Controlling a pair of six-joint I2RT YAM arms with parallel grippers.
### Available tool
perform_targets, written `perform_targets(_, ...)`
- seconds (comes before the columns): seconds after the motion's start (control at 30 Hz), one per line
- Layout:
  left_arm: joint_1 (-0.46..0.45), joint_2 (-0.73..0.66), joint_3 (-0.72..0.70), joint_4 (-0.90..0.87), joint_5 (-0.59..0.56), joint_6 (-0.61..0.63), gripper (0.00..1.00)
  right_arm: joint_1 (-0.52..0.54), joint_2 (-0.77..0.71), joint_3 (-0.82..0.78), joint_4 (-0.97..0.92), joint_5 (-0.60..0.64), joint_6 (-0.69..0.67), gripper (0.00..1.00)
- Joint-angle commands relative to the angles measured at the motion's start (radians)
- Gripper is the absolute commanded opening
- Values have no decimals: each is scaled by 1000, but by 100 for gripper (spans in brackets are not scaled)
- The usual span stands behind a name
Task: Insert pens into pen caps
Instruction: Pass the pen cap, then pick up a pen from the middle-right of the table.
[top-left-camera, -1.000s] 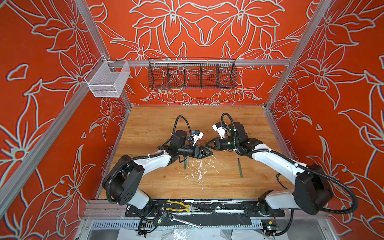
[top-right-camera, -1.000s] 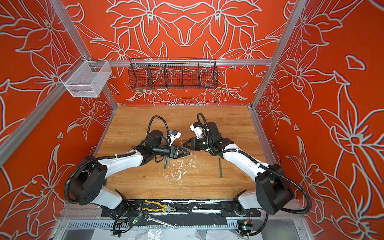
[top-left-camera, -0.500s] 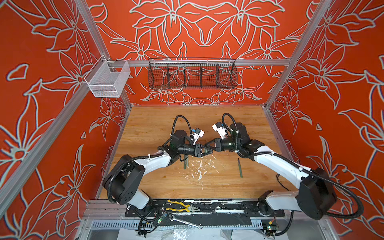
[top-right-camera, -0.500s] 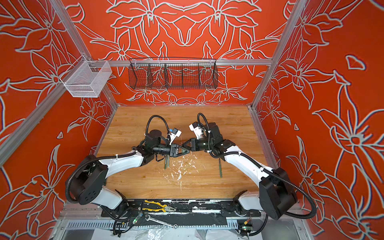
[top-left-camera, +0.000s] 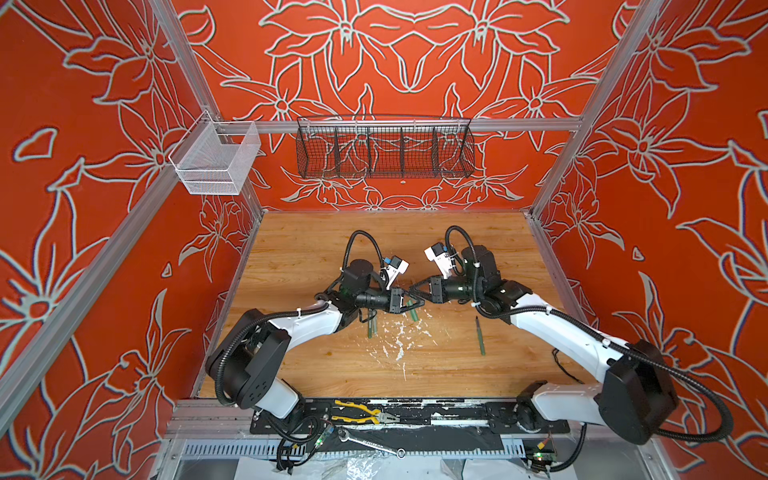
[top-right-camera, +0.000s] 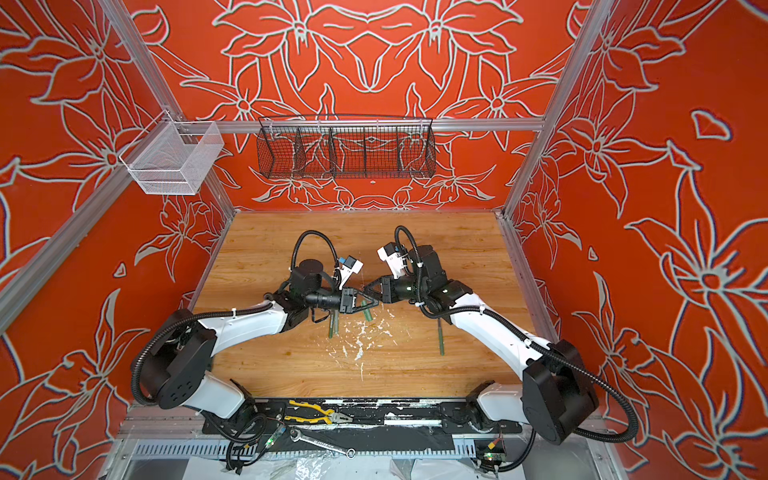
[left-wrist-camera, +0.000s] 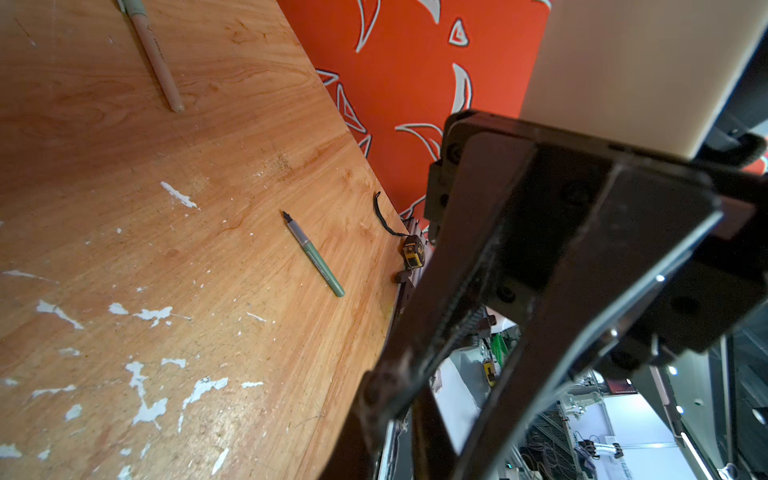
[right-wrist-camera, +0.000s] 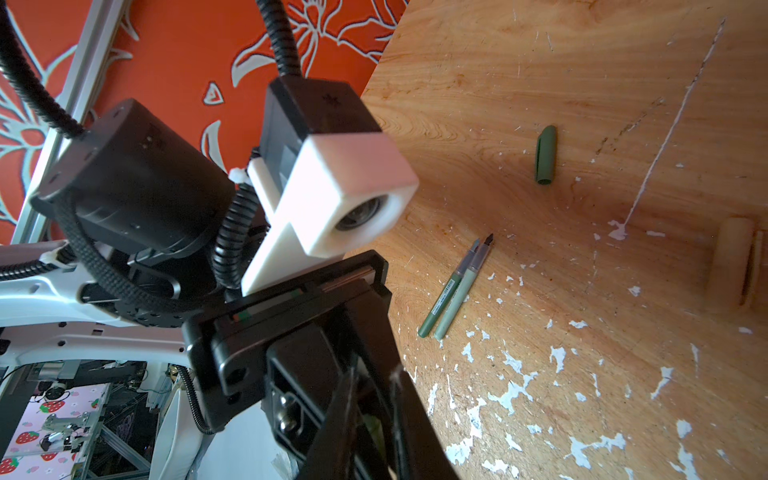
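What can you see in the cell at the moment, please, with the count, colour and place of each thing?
Paired green pens: two, green, side by side on the table under the left arm.
Lone green pen: one, green, on the table near the right arm.
Tan pen: one, tan, on the table.
Green pen cap: one, dark green, on the table.
Tan pen cap: one, tan, on the table, blurred.
Pale green piece: one, between black fingers, too hidden to name.
Pliers: one, yellow-handled, on the base plate.
Wrench: one, silver, beside the pliers.
Wire basket: one, black, back wall.
Mesh basket: one, white, left wall.
Table: one, wooden, white-flecked.
Left gripper, right gripper: two, black, shut, tips meeting above the table's middle.
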Motion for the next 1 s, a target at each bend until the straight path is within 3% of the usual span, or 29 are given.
perform_targets(0.0, -1, -8, -2, 31, 6, 5, 6, 15, -15, -10, -11, 4, -16, 19)
perform_targets(0.2, 12, -29, -3, -33, -15, 44, 5, 12, -46, 15, -135, 142, -62, 33)
perform_targets(0.43, 12, -177, 65, -451, -200, 338, 5, -21, -126, 1, -345, 415, -98, 61)
perform_targets(0.7, 12, -365, 47, -548, -342, 483, 0, -19, -120, -17, -699, 716, -20, 68)
perform_targets(0.97, 13, -415, 80, -623, -370, 555, 0, -18, -103, -109, -797, 808, 78, 69)
